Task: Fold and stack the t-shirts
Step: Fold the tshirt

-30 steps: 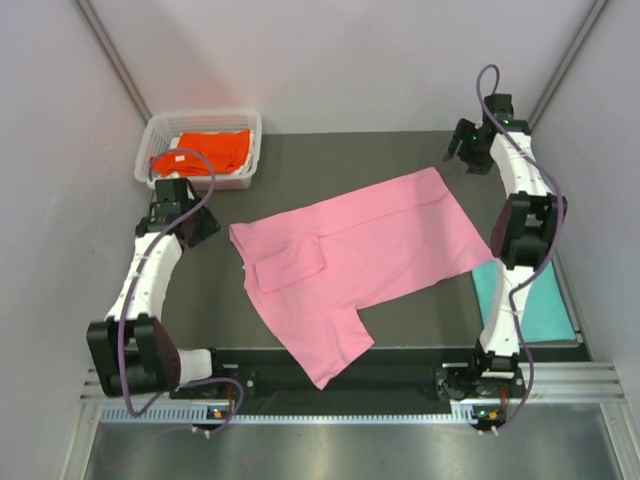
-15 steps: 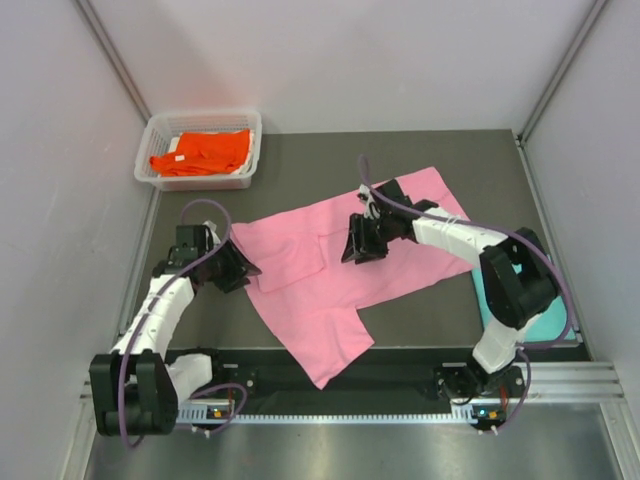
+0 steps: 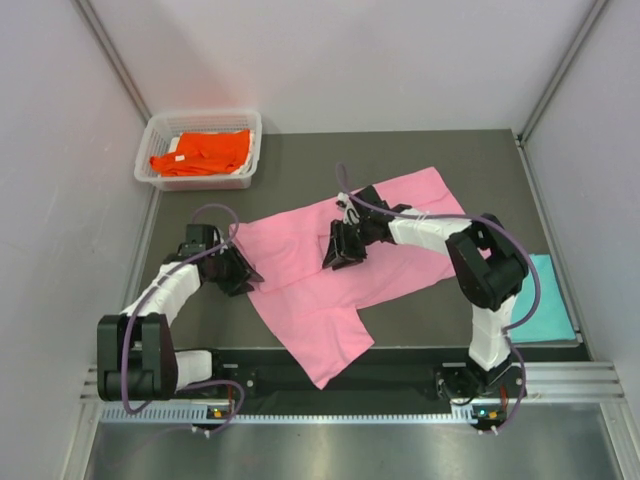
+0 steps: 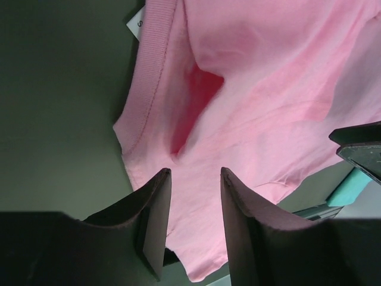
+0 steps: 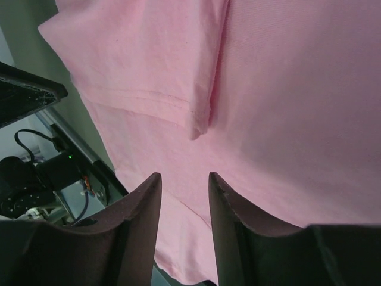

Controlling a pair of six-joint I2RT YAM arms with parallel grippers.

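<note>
The light pink t-shirt (image 3: pixel 320 310) lies spread on the dark table, with one sleeve (image 3: pixel 285 265) folded onto its body. My left gripper (image 3: pixel 240 272) is open and low over the shirt's left edge by the ribbed collar (image 4: pixel 149 77). In its wrist view the fingers (image 4: pixel 193 179) straddle pink cloth (image 4: pixel 268 89). My right gripper (image 3: pixel 335 252) is open over the shirt's middle, beside the folded sleeve's hem (image 5: pixel 149 65). Its fingers (image 5: pixel 184 182) hold nothing. The teal t-shirt (image 3: pixel 555 300) lies folded at the right edge. The orange t-shirt (image 3: pixel 205 150) lies in the basket.
A white plastic basket (image 3: pixel 150 135) stands at the back left corner. Grey walls close in the table on the left, back and right. The pink shirt's bottom corner (image 3: pixel 325 375) hangs over the near edge by the rail (image 3: pixel 400 385).
Both arms have come down onto the pink shirt. The right swung from the far right corner to the shirt's middle. The left moved from near the basket to the collar edge.
</note>
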